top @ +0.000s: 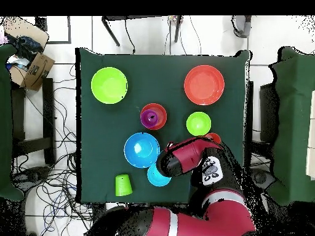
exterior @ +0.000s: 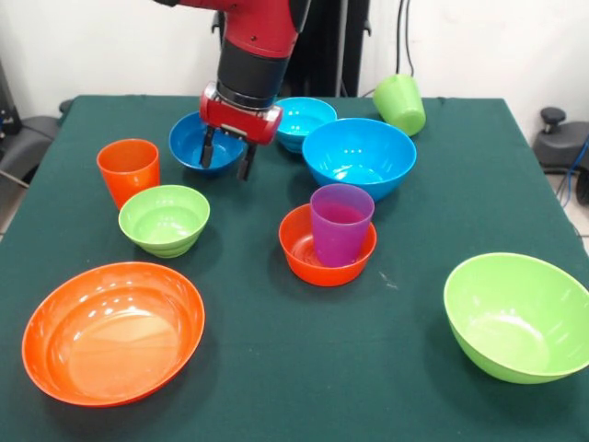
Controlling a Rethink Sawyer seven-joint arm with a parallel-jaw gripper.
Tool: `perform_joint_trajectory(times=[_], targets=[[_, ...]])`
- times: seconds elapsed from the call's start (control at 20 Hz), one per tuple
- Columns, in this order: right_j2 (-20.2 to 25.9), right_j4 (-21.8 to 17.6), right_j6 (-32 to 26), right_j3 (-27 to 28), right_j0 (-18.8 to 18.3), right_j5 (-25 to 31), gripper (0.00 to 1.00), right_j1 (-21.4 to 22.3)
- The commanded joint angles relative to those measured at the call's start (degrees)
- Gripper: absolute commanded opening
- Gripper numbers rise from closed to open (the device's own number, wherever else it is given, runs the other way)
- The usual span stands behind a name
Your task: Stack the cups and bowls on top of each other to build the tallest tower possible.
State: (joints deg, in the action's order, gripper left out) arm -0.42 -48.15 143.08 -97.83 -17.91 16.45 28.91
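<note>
The front view looks across the table (exterior: 276, 368) toward the arm (exterior: 262, 46) at top. The overhead view looks straight down from higher up, arm (top: 203, 203) at bottom. Both share the tabletop.

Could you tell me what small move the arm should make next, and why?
Probably lower the tool onto the near rim of the dark blue bowl: it hangs open right over that rim, holding nothing. So far only the purple cup is stacked, inside the small orange bowl.

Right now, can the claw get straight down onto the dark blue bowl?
Probably yes. The claw hangs open just over the dark blue bowl, whose inside looks empty. The small light blue bowl sits close beside it but not above it.
</note>
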Motion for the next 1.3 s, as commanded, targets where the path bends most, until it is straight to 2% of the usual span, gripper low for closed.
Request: perform_joint_trajectory(times=[0.05,0.55,0.8,0.9,1.1,1.3], targets=[[7.50,3.39,-1.11,1.76,-1.91,-0.62,1.00,-2.46],[7.14,4.52,-1.54,1.36,-1.36,0.69,1.00,-2.33],[5.19,6.05,-2.19,1.47,0.21,6.34,1.00,-1.33],[5.08,6.87,-2.44,1.39,0.07,7.84,1.00,-1.25],[7.70,9.81,-4.95,-0.46,-2.63,10.92,1.00,-0.70],[6.05,11.12,-4.66,-0.82,-1.40,13.71,1.00,-0.18]])
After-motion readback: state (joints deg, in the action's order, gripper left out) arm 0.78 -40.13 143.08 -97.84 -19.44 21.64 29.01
